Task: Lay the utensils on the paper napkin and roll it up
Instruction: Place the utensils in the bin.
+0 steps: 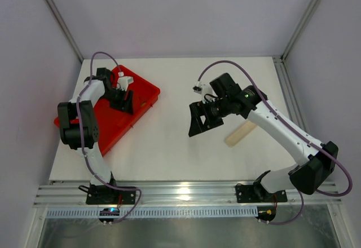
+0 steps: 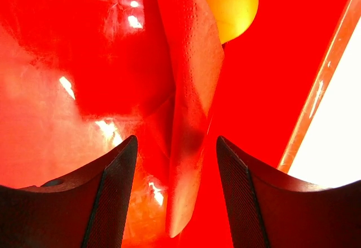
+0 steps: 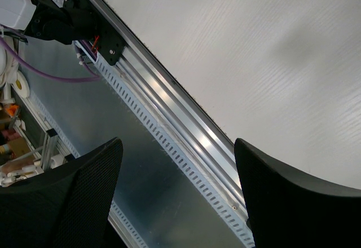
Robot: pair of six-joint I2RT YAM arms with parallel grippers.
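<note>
The paper napkin is a folded, creased red strip lying in the red tray. My left gripper is open and hangs low over it, one finger on each side of the strip. In the top view the left gripper covers the napkin. The pale tan board lies on the white table beside my right forearm. My right gripper is open and empty, above the table left of the board. In the right wrist view the gripper holds nothing.
The red tray sits at the table's left side. A round orange-yellow object lies in the tray just beyond the napkin. An aluminium rail runs along the table's near edge.
</note>
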